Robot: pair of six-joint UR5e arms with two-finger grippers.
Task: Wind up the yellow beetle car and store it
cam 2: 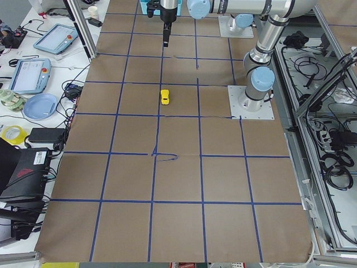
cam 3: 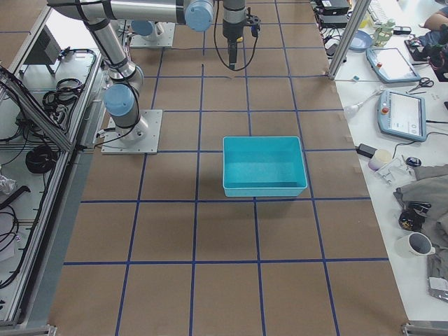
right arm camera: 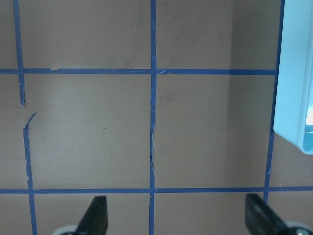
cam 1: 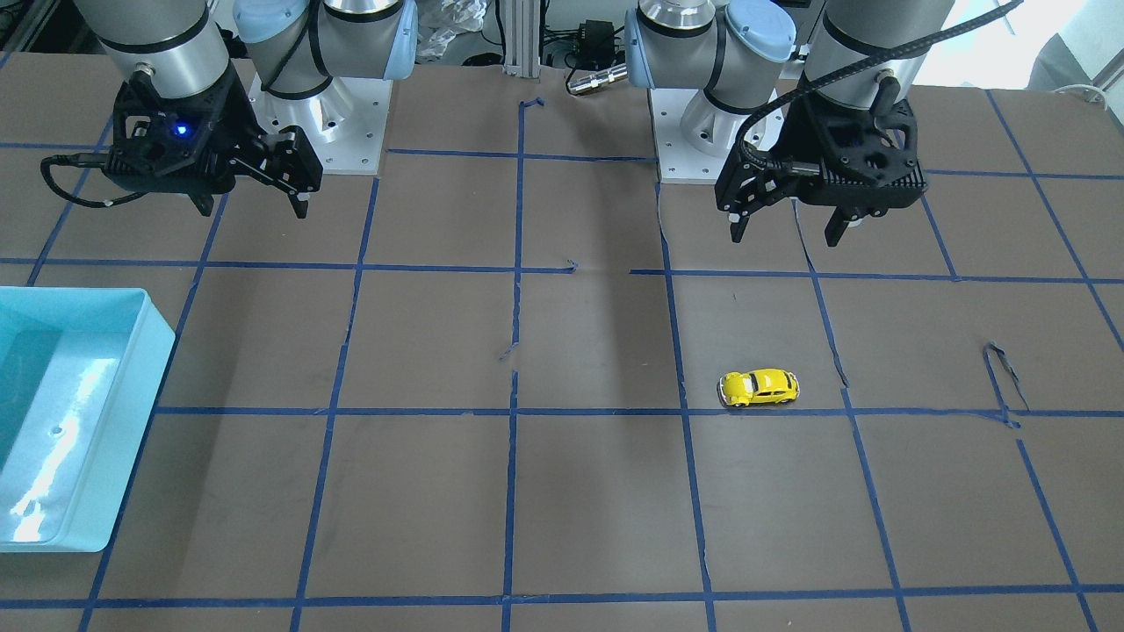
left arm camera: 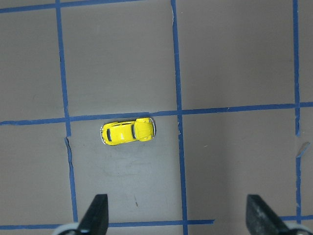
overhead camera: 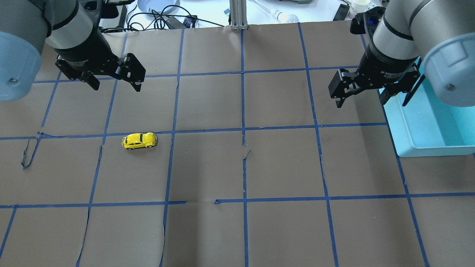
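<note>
The yellow beetle car (cam 1: 760,387) stands on its wheels on the brown table, just beside a blue tape line. It also shows in the overhead view (overhead camera: 140,141), the exterior left view (cam 2: 165,96) and the left wrist view (left arm camera: 128,131). My left gripper (overhead camera: 117,87) is open and empty. It hangs above the table, nearer to my base than the car and apart from it (cam 1: 788,233). Its fingertips (left arm camera: 95,213) frame the bottom of the wrist view. My right gripper (overhead camera: 360,103) is open and empty, high above the table next to the bin (cam 1: 253,209).
A turquoise bin (overhead camera: 426,150) stands at the table's right side, also seen in the front view (cam 1: 132,386), the exterior right view (cam 3: 264,187) and the right wrist view (right arm camera: 293,98). Blue tape lines grid the brown table. Both arm bases stand at the robot's edge.
</note>
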